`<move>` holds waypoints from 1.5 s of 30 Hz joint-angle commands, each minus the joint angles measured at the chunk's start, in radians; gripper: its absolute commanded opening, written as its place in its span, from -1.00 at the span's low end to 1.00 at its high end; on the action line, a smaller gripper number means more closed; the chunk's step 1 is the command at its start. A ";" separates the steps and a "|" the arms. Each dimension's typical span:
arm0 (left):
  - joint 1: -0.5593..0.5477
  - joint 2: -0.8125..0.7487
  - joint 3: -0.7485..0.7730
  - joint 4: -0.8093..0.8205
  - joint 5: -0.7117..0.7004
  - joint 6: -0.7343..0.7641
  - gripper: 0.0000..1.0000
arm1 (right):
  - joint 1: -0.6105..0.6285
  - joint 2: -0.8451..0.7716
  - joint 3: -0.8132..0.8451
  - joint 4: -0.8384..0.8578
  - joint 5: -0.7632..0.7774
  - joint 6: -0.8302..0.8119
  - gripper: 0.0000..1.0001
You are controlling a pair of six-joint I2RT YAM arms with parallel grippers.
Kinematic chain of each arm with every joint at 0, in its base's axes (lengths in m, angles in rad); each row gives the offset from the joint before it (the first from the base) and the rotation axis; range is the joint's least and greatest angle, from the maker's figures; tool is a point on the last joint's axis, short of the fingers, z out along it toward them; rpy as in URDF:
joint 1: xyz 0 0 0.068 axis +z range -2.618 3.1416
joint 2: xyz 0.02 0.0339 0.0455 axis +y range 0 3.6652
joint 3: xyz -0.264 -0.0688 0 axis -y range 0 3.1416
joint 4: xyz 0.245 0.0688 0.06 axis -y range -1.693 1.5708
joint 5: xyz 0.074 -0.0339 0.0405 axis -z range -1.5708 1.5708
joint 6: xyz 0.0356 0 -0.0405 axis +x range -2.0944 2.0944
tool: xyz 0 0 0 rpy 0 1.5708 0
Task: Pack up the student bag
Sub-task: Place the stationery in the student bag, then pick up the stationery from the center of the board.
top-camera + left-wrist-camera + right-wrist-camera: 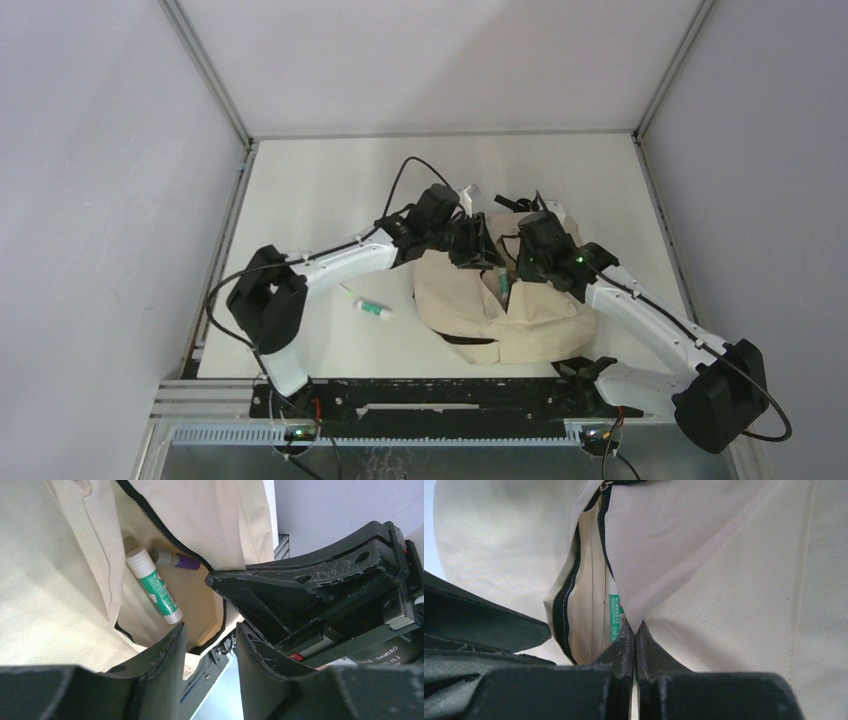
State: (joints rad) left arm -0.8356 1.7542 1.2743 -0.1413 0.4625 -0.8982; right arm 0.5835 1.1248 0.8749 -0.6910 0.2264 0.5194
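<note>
- The student bag (pixel 530 320) lies on the table (pixel 320 200), right of centre and towards the near edge, with its zipped mouth pulled open on the far side.
- The right pincer (pixel 634 630) is closed tight on a fold of the bag's cream canvas, just beside the black zip (pixel 560 605).
- The left pincer (pixel 209 630) sits at the bag's mouth with its jaws partly apart and nothing between them.
- Inside the opening lies a green and white glue stick (pixel 155 587), with a purple-capped pen (pixel 176 560) just beyond it.
- A white and green tube (pixel 372 308) lies loose on the table, left of the bag and apart from it.
- The two pincers are close together over the bag's far end.
</note>
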 commanded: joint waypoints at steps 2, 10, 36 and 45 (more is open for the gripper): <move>0.011 -0.126 -0.056 -0.037 -0.087 0.048 -0.25 | 0.003 -0.038 0.003 0.062 -0.004 0.012 -1.00; 0.049 -0.394 -0.251 -0.297 -0.470 0.122 -0.02 | 0.003 -0.036 -0.006 0.077 -0.010 0.007 -1.00; 0.115 -0.387 -0.433 -0.667 -0.799 -0.369 0.59 | 0.007 0.007 -0.014 0.116 -0.047 -0.003 -1.00; 0.118 -0.242 -0.380 -0.640 -0.786 -0.361 0.39 | 0.007 -0.001 -0.014 0.096 -0.027 -0.007 -1.00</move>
State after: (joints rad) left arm -0.7197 1.4952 0.8494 -0.7727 -0.3103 -1.2415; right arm 0.5838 1.1412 0.8551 -0.6495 0.2039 0.5182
